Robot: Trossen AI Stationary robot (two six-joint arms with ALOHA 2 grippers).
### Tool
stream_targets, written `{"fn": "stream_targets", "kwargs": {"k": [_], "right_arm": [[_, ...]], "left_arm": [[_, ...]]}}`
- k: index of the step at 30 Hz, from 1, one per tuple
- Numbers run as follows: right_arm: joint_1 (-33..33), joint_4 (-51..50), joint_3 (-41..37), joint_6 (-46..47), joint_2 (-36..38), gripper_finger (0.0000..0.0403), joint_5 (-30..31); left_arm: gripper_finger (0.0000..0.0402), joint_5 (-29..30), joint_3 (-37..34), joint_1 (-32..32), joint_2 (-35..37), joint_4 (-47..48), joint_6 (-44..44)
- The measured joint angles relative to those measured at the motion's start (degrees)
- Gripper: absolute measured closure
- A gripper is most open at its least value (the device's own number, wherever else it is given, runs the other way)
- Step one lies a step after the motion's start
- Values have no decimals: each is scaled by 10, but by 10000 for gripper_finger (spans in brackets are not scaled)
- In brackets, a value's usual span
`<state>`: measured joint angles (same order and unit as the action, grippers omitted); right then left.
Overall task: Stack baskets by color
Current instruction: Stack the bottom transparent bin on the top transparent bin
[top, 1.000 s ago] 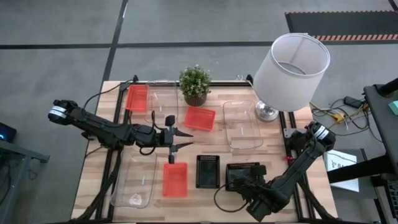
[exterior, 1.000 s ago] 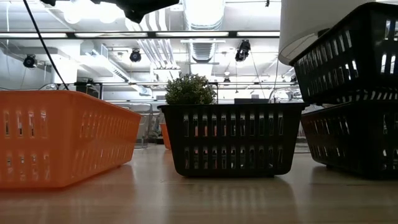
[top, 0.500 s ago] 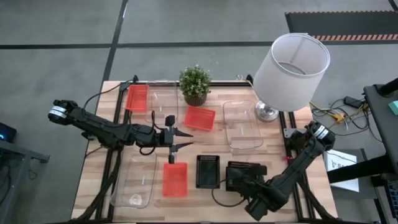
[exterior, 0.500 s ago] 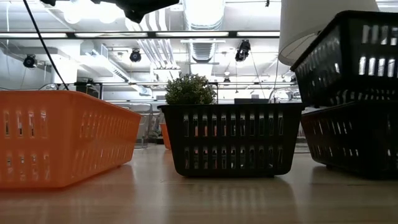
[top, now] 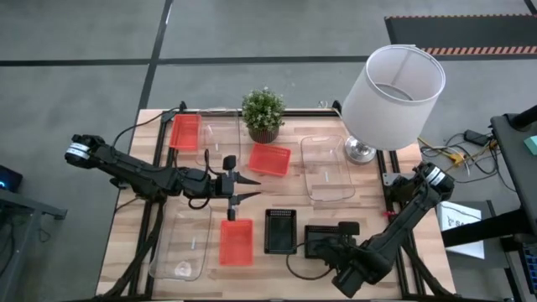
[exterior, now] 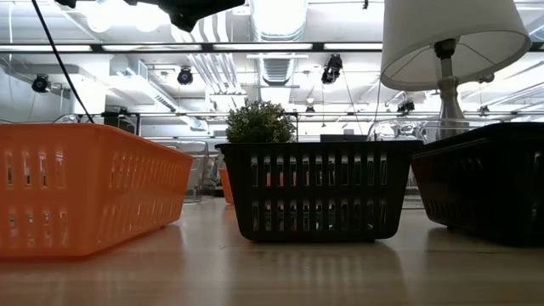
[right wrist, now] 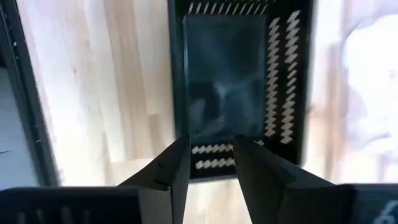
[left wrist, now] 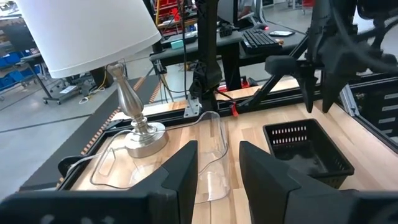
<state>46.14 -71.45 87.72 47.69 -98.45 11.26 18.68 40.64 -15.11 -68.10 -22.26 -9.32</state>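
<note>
Landmark: potted plant (top: 263,114) at the far middle of the table (top: 126,239).

Black baskets: the stacked black baskets (top: 327,239) sit near the front edge, right of the plant's line, one nested in the other, level, long axis running left-right. A single black basket (top: 280,231) stands just to their left, apart, long axis running front-to-back. In the low view it (exterior: 316,189) stands upright with the plant behind it.

Right gripper (top: 334,244): over the right rim of the stack. The wrist view shows the fingers (right wrist: 166,169) parted by a narrow gap above the basket's slotted rim (right wrist: 239,155); nothing is between them.

Left gripper (top: 252,188): hovers in front of the plant, fingers parted, holding nothing, pointing right.

Red-orange baskets: one (top: 269,159) just in front of the plant, skewed; one (top: 185,132) well left of it, long axis front-to-back; one (top: 236,242) near the front edge, same axis.

Clear baskets: one (top: 326,167) right of the plant, front-to-back; one (top: 181,243) front left; a third (top: 218,143) beside the far red one.
</note>
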Motion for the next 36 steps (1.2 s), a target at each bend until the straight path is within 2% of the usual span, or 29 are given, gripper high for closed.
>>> {"fn": "stream_targets", "kwargs": {"k": [4,9,16,20,25,31,36], "right_arm": [[5,6,-1,-73,20,290,92],[5,61,-30,-176,61,327,186],[3,253,-157,-380,154,388,298],[0,410,-259,-511,220,393,348],[-18,622,-379,-628,308,394,352],[-17,735,-487,-691,405,394,345],[-33,862,-559,-790,477,394,282]], "left_arm": [[299,0,0,0,-1,1,15],[299,0,0,0,-1,2,40],[299,0,0,0,-1,2,46],[299,20,0,0,-1,-3,46],[299,31,0,0,-1,-28,47],[299,32,0,0,-2,-43,54],[299,33,0,1,-22,-101,61]]}}
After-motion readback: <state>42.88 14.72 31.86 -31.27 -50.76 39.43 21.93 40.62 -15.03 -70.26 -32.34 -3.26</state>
